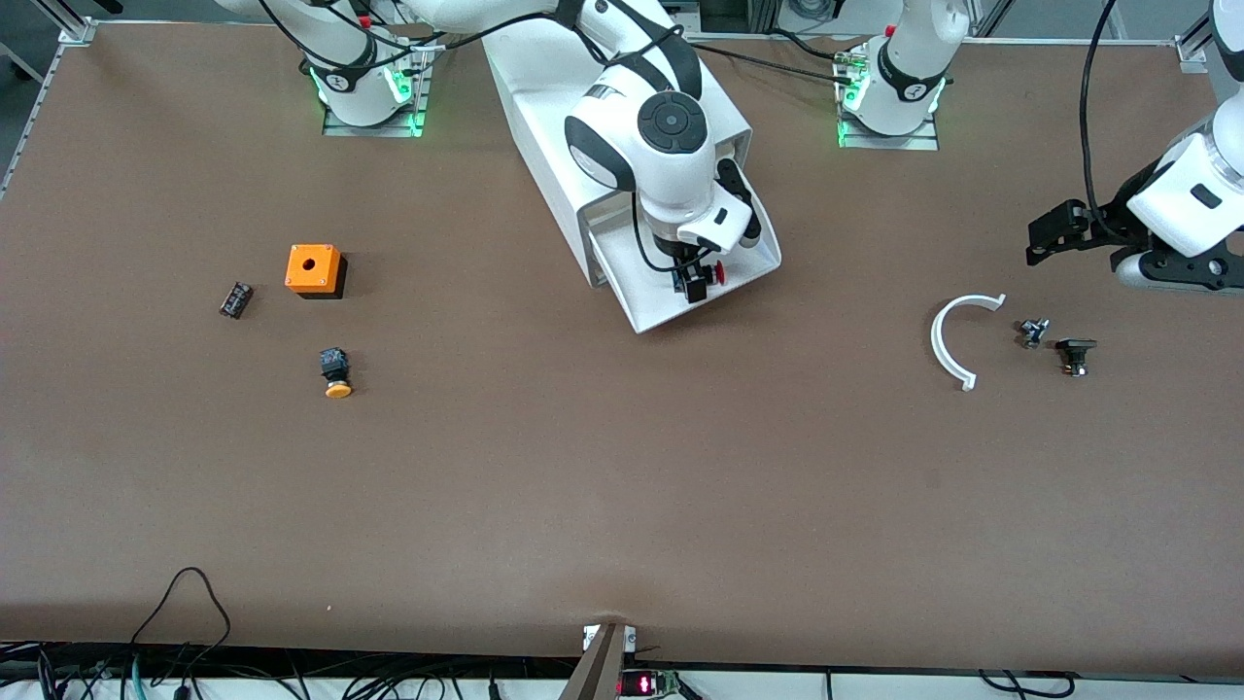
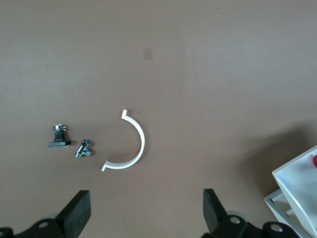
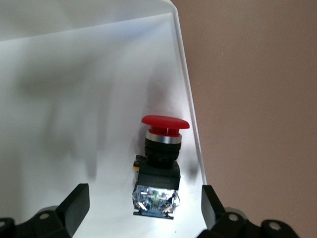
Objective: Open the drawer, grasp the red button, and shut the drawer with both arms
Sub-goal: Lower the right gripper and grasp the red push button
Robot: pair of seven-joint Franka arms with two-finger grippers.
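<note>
The white cabinet [image 1: 544, 117] stands at the middle of the table near the arms' bases. Its drawer [image 1: 768, 261] is pulled out toward the front camera. The red-capped button [image 1: 717, 273] lies on its side in the drawer, close to the drawer's front wall. My right gripper [image 1: 695, 284] hangs over the drawer, open. In the right wrist view the button [image 3: 159, 163] lies between its fingers [image 3: 74, 204], untouched. My left gripper [image 1: 1038, 243] is open and empty above the table at the left arm's end. A corner of the drawer [image 2: 297, 179] shows in the left wrist view.
Toward the right arm's end lie an orange box with a hole [image 1: 313, 268], a yellow-capped button [image 1: 336, 373] and a small black part [image 1: 235, 299]. By the left gripper lie a white arc [image 1: 957, 335], a metal bolt [image 1: 1032, 332] and a black part [image 1: 1075, 354].
</note>
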